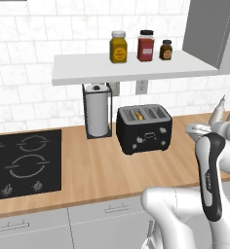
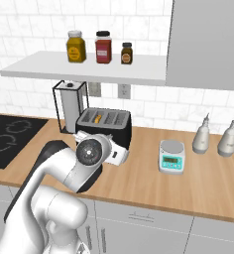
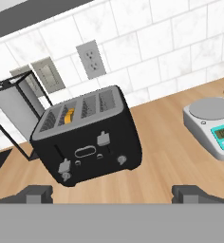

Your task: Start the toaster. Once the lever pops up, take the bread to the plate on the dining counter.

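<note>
A: Position of the toaster (image 1: 144,129)?

B: On the wood counter (image 1: 97,170), against the tiled wall. In the left base view it sits just right of centre, with the paper towel stand (image 1: 97,111) close beside it at its 9 o'clock and the cooktop (image 1: 24,163) further out toward 8 o'clock.

A: The bread?

B: A yellowish piece (image 3: 69,115) shows inside the second slot from the left in the hand view; too little is visible to describe its shape.

A: The lever?

B: In the hand view, one grey tab (image 3: 103,138) stands high at the middle of the front face, and a second tab (image 3: 64,166) sits lower toward the left corner. Which slot each one serves, I cannot tell.

A: Gripper (image 3: 116,194)?

B: Released. Its fingertips (image 3: 34,193) stand wide apart at the bottom of the hand view, holding nothing, short of the toaster's front.

A: Other items?

B: A digital scale (image 2: 171,156) at the toaster's 3 o'clock in the right base view, two grey bottles (image 2: 202,134) beyond it, and three jars (image 1: 145,45) on the white shelf (image 1: 87,68) above.
</note>
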